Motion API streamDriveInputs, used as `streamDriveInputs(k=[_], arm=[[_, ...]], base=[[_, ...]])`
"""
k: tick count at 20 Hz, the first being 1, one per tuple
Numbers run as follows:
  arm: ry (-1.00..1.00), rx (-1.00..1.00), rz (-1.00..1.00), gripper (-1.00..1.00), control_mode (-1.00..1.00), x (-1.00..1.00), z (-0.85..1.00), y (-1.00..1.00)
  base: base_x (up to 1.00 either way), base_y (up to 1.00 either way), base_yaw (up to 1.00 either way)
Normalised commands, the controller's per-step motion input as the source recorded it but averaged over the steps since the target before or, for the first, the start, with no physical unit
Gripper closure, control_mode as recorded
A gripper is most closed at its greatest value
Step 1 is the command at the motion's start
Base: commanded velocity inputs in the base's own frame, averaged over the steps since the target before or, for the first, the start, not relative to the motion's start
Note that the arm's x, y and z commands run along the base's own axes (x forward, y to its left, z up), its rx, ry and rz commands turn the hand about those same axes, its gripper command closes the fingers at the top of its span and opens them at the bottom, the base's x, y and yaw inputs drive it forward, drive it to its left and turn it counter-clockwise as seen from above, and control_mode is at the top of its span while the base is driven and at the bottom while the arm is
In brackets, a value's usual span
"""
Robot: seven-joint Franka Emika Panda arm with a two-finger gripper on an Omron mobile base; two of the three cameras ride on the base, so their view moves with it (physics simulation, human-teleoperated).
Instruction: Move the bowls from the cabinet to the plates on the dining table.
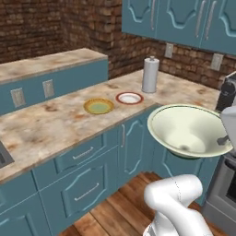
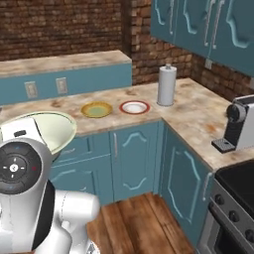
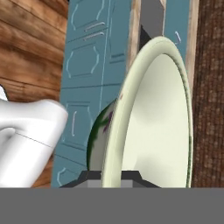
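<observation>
I see the tool [image 3: 111,175] clamped on the rim of the pale yellow-green bowl [image 1: 186,130], held tilted in the air off the surface [image 1: 50,122] edge. Both plates [image 1: 98,106] lie beside the paper towel roll [image 1: 150,74], apparently bare.

Dining table [image 1: 46,129]: yellow plate [image 1: 98,106], red plate [image 1: 129,98], towel roll [image 1: 150,74].

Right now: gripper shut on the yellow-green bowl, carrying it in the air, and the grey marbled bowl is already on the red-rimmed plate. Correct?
Not quite. The red-rimmed plate is bare: no marbled bowl sits on it, as the left base view shows. The rest holds: the gripper is shut on the yellow-green bowl, carried in the air in front of the counter.
</observation>
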Motion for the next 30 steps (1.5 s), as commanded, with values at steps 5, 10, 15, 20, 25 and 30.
streamDriveInputs(k=[5, 10, 15, 20, 25, 30], arm=[[0.00, 0.00, 0.00, 1.00, 1.00, 0.00, 0.00, 0.00], [0.00, 0.00, 0.00, 1.00, 1.00, 0.00, 0.00, 0.00], [0.00, 0.00, 0.00, 1.00, 1.00, 0.00, 0.00, 0.00], [0.00, 0.00, 0.00, 1.00, 1.00, 0.00, 0.00, 0.00], [0.00, 0.00, 0.00, 1.00, 1.00, 0.00, 0.00, 0.00], [0.00, 0.00, 0.00, 1.00, 1.00, 0.00, 0.00, 0.00]], base=[[0.48, 0.31, -0.07], [0.41, 0.32, -0.03], [0.38, 0.22, 0.00], [0.45, 0.20, 0.00], [0.50, 0.19, 0.00], [0.50, 0.13, -0.01]])
